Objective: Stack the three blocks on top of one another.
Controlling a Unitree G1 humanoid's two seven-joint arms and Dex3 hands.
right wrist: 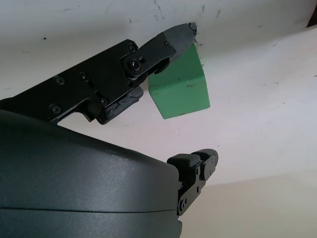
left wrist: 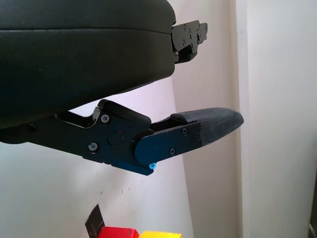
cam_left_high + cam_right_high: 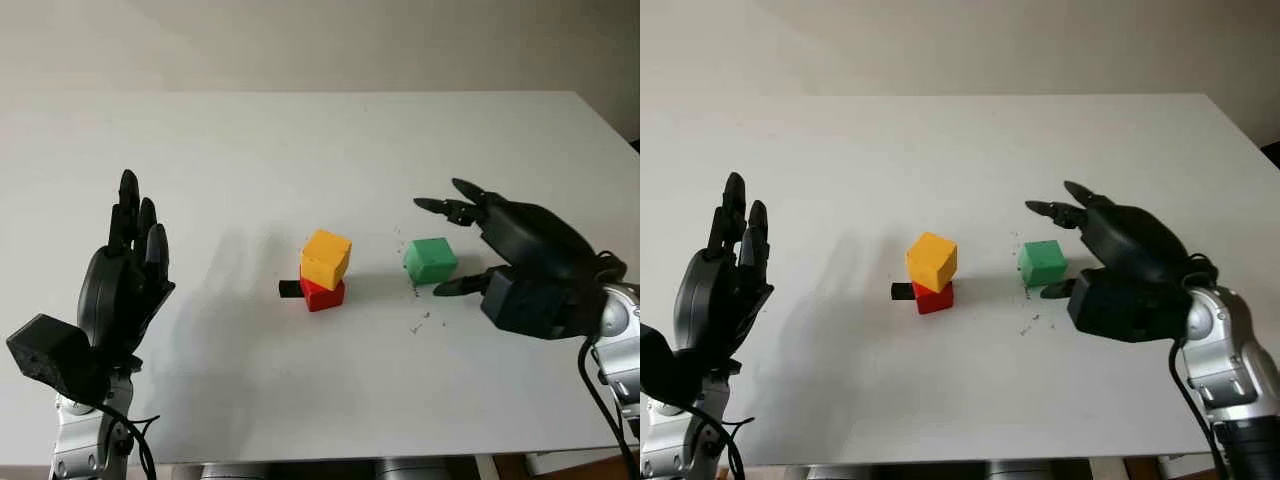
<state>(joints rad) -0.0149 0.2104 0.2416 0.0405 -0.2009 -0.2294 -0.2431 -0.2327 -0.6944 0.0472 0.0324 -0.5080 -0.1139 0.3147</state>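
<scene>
A yellow block (image 3: pixel 326 258) sits skewed on top of a red block (image 3: pixel 322 294) near the middle of the white table (image 3: pixel 300 150). A green block (image 3: pixel 431 260) stands alone to their right. My right hand (image 3: pixel 470 245) is open just right of the green block, its upper fingers (image 3: pixel 445 207) reaching past the block's far side and its thumb (image 3: pixel 460 286) at the near side, with no clear contact. In the right wrist view the green block (image 1: pixel 181 87) lies between the thumb and the fingers. My left hand (image 3: pixel 130 250) is open and raised at the near left, far from the blocks.
A small black piece (image 3: pixel 289 289) lies against the red block's left side. Dark specks (image 3: pixel 420 322) mark the table in front of the green block. The table's near edge runs under both forearms.
</scene>
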